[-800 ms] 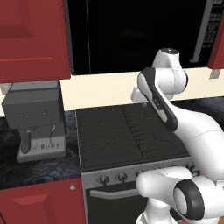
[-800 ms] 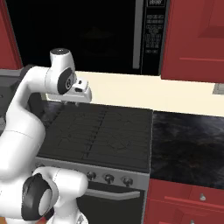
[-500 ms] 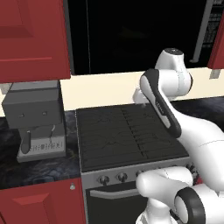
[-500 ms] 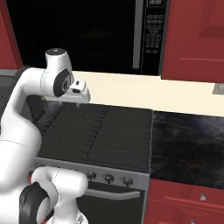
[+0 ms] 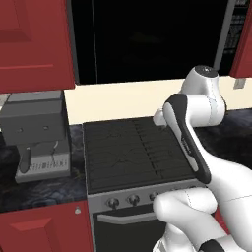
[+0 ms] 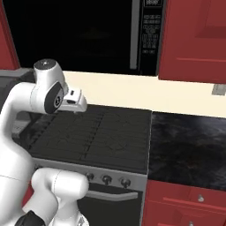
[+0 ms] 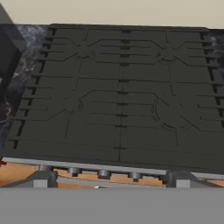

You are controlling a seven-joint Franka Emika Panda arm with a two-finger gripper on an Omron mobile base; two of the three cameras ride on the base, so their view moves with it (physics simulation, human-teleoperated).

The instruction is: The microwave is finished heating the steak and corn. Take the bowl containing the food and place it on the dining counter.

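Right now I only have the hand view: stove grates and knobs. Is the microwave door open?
Observer: Looks shut. The microwave hangs above the stove, dark glass closed.
Operator: Where's its panel?
Observer: The panel is on its right side, next to a red cabinet.
Operator: Anything left of the stove?
Observer: A grey coffee machine stands beside it.
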